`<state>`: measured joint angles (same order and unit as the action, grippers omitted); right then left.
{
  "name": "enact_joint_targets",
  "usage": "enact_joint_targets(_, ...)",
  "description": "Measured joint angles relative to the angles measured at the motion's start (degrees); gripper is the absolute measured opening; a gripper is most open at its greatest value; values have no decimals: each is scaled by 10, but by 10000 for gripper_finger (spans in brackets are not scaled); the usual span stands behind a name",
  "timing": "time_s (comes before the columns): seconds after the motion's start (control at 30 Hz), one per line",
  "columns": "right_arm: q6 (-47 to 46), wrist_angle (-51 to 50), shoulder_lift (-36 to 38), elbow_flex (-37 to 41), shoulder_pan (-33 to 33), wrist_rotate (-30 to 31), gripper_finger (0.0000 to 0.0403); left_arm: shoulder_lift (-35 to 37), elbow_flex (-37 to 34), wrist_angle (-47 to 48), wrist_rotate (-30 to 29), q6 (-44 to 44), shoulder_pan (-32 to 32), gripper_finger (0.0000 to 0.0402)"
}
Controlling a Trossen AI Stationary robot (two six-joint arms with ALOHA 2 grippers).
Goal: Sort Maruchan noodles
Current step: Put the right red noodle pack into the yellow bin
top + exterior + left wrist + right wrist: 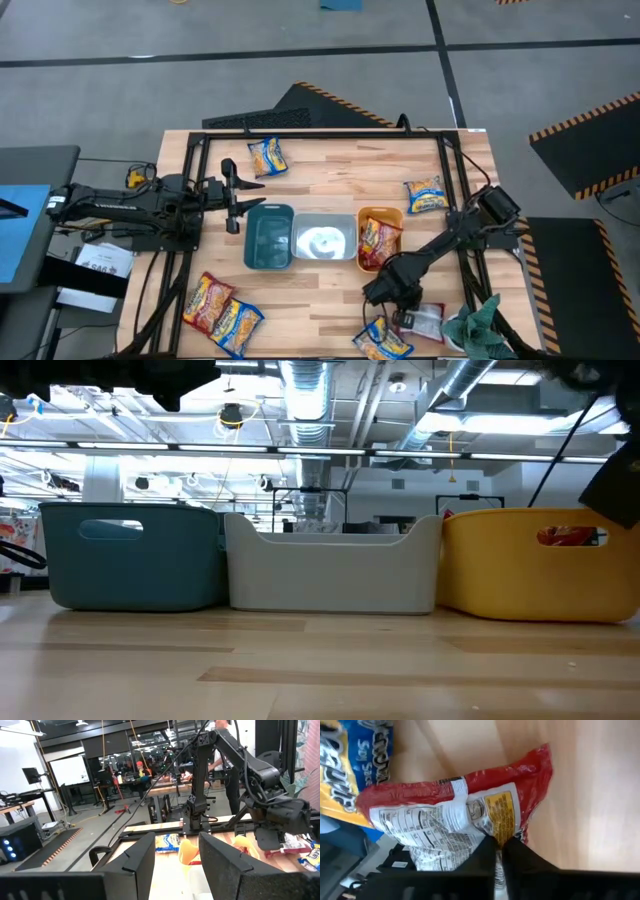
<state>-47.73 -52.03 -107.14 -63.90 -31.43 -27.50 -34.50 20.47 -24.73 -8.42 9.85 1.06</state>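
Observation:
Maruchan packets are scattered over the table: yellow ones at the far side (267, 155) and the right (425, 195), and a red-orange (205, 300) and a yellow one (238, 325) near left. Another yellow one (382, 340) lies at the near edge. Red-orange packets (378, 243) sit in the orange bin (393, 214). My right gripper (400, 297) is shut on a red packet (450, 815) that shows its white printed back. My left gripper (235, 197) hovers open left of the teal bin (268, 237), touching nothing. My right gripper pinches the red packet between its two fingers (520, 857), at an edge of its back beside the yellow label panel (502, 827). In the high view the fingers come from above at the packet's left end (412, 312). Whether the packet is off the table, I cannot tell.
The teal, light grey (323, 238) and orange bins stand in a row at the table's middle. A dark metal frame (300, 133) borders the tabletop. A teal plant stands at the near right corner. Bare wood shows in front of the bins (320, 670).

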Motion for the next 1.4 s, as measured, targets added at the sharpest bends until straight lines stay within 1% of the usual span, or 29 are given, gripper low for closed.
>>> enact_joint_targets(0.03,9,1,1,0,3,-1,18,0,0,0,0,0,0,142)
enact_joint_targets(0.2,49,-17,-3,-16,17,-9,11,0,0,-1,0,0,0,142)
enact_joint_targets(0.4,116,-90,-3,-94,32,6,7,0,0,-2,0,1,0,142)
enact_joint_targets(0.57,148,-127,-2,-155,45,17,7,0,0,-2,0,1,0,142)
enact_joint_targets(0.77,174,-172,-1,-210,50,15,7,0,0,0,0,1,0,142)
enact_joint_targets(0.87,182,-191,24,-221,53,32,8,0,0,0,0,1,0,142)
enact_joint_targets(0.93,177,-202,52,-221,58,63,9,0,0,0,0,0,0,142)
enact_joint_targets(1.0,169,-207,87,-221,67,116,9,0,0,0,0,0,0,142)
enact_joint_targets(1.17,190,-182,172,-221,103,290,10,0,0,0,0,0,0,142)
enact_joint_targets(1.27,217,-173,203,-221,135,364,11,0,0,0,0,0,0,142)
enact_joint_targets(1.4,237,-188,218,-221,183,459,12,0,0,1,0,0,0,142)
